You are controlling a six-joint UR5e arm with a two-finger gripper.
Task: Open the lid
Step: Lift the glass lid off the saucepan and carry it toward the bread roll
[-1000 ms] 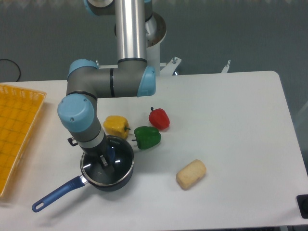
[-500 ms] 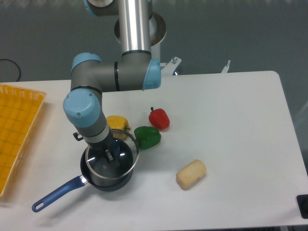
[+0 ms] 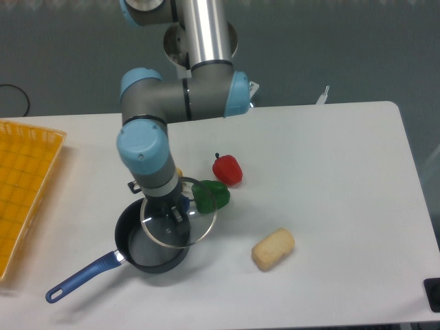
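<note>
Lid: your gripper [image 3: 177, 210] is clamped on the blue knob of the lid [image 3: 177, 221], which hangs clear of the saucepan [image 3: 134, 247], offset toward the green pepper [image 3: 210, 195].
Done: you have the pan uncovered.
Left: you need a bare spot on the table [image 3: 330, 172] to set it down and release.

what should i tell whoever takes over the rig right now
Gripper: shut on the lid's centre knob, carrying it.
Lid: lifted off the saucepan and held over its right rim, partly past the edge, near the green pepper.
Saucepan: uncovered on the table, blue handle pointing lower left.
Done: lid is off the pan.
Left: set the lid down on a free patch of table and release; the bare space to the right looks the likeliest spot.
</note>
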